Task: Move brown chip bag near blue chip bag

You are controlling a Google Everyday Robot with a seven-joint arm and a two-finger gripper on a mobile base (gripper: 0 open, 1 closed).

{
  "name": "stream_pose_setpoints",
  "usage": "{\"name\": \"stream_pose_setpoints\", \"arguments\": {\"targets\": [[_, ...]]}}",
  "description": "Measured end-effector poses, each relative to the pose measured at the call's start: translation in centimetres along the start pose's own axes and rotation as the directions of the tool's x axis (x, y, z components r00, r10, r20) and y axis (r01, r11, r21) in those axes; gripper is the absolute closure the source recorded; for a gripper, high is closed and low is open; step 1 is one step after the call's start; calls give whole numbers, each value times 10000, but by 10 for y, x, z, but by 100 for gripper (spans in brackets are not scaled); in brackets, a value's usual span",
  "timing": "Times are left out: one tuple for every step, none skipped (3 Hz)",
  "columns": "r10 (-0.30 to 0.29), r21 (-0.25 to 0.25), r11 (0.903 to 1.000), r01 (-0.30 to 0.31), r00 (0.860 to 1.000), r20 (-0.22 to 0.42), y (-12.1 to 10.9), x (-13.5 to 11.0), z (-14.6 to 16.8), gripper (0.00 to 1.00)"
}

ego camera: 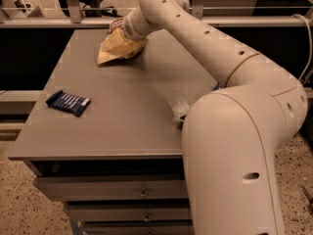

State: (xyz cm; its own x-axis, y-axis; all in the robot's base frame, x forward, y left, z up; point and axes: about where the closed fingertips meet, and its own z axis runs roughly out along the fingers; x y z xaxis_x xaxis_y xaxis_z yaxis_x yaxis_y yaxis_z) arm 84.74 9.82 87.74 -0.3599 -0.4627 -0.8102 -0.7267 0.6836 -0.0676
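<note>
Grey table (122, 111) over drawers (142, 192), speckled floor (19, 204). Gripper (117, 28) at the far edge, on the brown chip bag (117, 48); whether it grips cannot be told. The arm (234, 67) hides the table's right side.

Dim, warm indoor light falls from above. The white arm (234, 131) is the brightest surface. A pale patch of glare lies on the grey desk (122, 116) beside it. The end effector (119, 30), at the desk's far side, sits against the grey desk top and a pale rail.
</note>
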Motion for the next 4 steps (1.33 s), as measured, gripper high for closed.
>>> {"name": "stream_pose_setpoints", "arguments": {"targets": [[36, 237, 9997, -34, 10000, -90, -4, 3, 5, 41], [-322, 527, 9981, 324, 9995, -34, -6, -4, -2, 64], [-1009, 843, 9914, 998, 9949, 85, -4, -16, -28, 87], [-1663, 1037, 9810, 1638, 9860, 151, 2, -26, -64, 100]]}}
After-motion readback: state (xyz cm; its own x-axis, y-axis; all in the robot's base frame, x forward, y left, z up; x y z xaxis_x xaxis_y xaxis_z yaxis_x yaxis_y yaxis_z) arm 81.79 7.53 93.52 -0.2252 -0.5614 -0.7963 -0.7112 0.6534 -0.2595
